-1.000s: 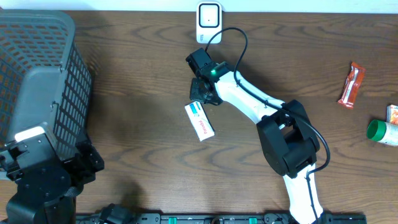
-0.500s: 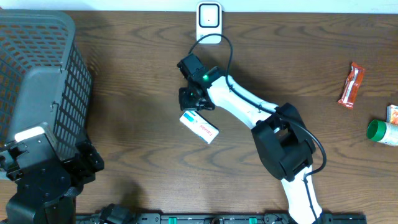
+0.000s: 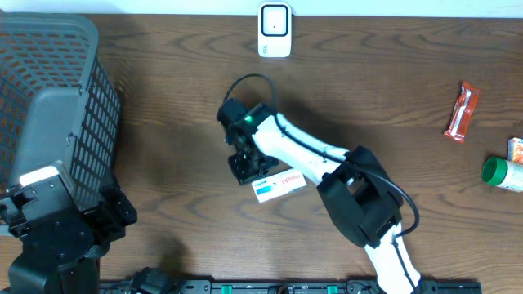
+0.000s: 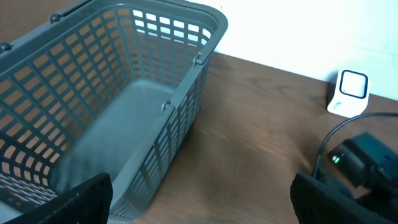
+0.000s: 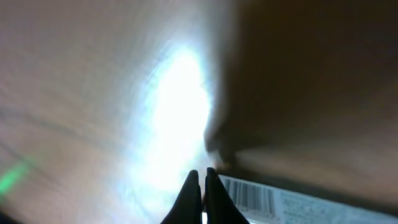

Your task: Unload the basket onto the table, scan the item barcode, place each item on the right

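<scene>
Wood-grain table [image 3: 163, 122], dark brown and backed by a white wall [image 4: 298, 31], bears a basket [image 3: 49, 82] at left, a scanner [image 3: 274, 30] at its far edge and, mid-table, the box [image 3: 279, 186], pinched at one end by the right gripper [image 3: 248, 167], while the left gripper [image 4: 199, 202] gapes beside the basket.

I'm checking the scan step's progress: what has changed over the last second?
The right gripper, jaws shut on the white barcoded carton, drew back from the white tabletop scanner toward the robot and leftward; the carton swung round crosswise. The grey plastic basket, orange snack bar and green-capped bottle stayed put.
</scene>
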Motion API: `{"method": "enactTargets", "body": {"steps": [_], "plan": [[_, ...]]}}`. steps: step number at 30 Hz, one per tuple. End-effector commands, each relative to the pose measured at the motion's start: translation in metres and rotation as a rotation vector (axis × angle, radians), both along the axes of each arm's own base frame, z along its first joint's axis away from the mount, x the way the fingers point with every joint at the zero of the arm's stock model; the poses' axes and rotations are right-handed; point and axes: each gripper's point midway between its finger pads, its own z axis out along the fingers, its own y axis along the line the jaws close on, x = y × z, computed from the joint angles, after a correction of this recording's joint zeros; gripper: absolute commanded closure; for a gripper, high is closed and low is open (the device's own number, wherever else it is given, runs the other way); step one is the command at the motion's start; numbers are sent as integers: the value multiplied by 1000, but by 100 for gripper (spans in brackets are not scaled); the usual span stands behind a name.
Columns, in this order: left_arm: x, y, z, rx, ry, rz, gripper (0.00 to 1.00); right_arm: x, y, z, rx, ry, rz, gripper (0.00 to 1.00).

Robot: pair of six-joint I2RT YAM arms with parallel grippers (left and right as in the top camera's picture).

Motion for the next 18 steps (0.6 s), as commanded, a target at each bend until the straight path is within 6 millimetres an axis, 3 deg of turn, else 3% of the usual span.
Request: {"method": "enactTargets", "body": {"steps": [1,6,12,15,18], "plan": [[-1,2,4,-6,-16,14,9,-31,11,-1,22,48,188,99],[-1,2,4,-6,-16,14,9,-61,-5,1,-100,83,285,99],[-1,2,4,-6,-16,14,9,-57,-39,3,-331,17,209,99],[-1,2,4,-6,-16,14,8,-53,-33,1,-305,-1,205,99],[-1,2,4,-6,-16,14,9,-49,-12,-1,-209,-13,191,99]]}}
